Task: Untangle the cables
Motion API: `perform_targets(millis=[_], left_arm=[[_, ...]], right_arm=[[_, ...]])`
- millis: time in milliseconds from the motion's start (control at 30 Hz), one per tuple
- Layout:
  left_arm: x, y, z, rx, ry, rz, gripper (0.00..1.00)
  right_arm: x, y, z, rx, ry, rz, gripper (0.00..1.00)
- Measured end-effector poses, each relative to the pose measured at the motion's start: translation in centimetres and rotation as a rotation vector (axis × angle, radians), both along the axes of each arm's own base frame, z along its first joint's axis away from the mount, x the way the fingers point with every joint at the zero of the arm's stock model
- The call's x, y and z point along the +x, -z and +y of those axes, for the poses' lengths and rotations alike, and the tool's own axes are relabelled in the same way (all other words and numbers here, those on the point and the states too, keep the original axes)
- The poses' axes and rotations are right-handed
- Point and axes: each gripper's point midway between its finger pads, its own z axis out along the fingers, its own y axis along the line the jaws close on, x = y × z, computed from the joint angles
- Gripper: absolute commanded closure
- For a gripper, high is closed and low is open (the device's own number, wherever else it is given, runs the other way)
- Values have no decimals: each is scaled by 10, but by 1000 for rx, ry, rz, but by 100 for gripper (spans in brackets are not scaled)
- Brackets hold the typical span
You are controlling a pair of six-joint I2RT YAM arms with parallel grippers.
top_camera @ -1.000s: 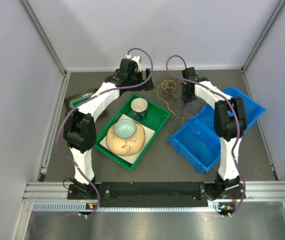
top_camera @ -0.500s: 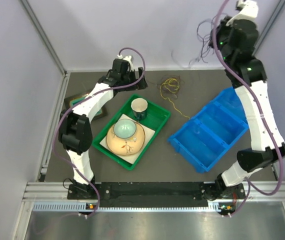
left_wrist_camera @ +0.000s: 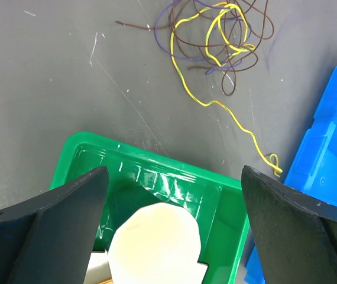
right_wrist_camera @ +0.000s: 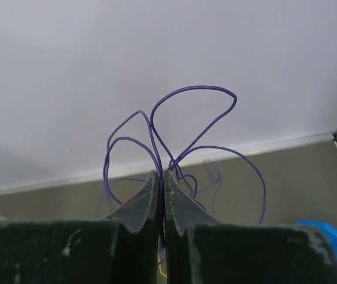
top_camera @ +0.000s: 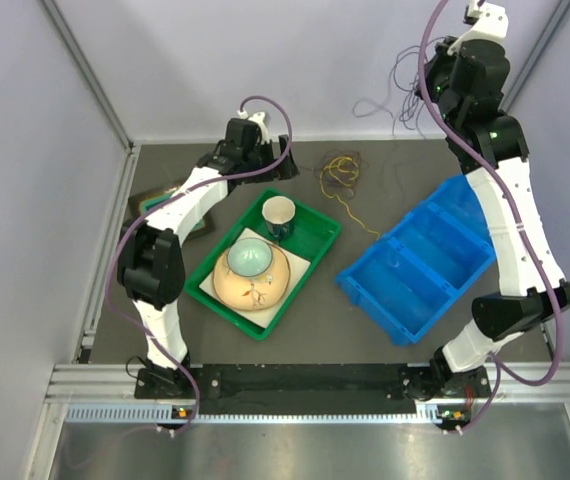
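Observation:
A loose tangle of thin yellow, brown and purple cables [top_camera: 340,172] lies on the dark table behind the green tray; it also shows in the left wrist view [left_wrist_camera: 216,35], with a yellow tail [left_wrist_camera: 248,136] trailing toward the blue bin. My right gripper [right_wrist_camera: 161,177] is raised high by the back wall, shut on a thin purple cable [right_wrist_camera: 183,127] that loops up and hangs free [top_camera: 405,95]. My left gripper [left_wrist_camera: 171,219] is open and empty, above the green tray's far end and the cream cup [left_wrist_camera: 154,242].
A green tray [top_camera: 305,255] holds a cream cup [top_camera: 279,213], a green bowl [top_camera: 249,258] and a tan plate. A blue divided bin [top_camera: 420,260] sits right of it. A dark flat object [top_camera: 155,203] lies at the far left. Walls enclose the table.
My right arm has swung up from the tangle to high by the back wall, pulling the purple cable out with it. My left arm has shifted only slightly.

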Motion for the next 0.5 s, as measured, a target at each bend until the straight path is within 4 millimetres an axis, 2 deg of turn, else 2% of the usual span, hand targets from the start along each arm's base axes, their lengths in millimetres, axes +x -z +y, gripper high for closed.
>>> perform_targets(millis=[333, 433, 500], left_arm=[[-3, 3, -3, -21, 2, 20, 1], [-5, 5, -4, -27, 8, 29, 1], [-6, 5, -5, -35, 14, 34, 1]], right_arm=[[-3, 3, -3, -10, 10, 11, 100], [-15, -3, -7, -9, 10, 0, 100], [-28, -16, -12, -6, 12, -28, 100]])
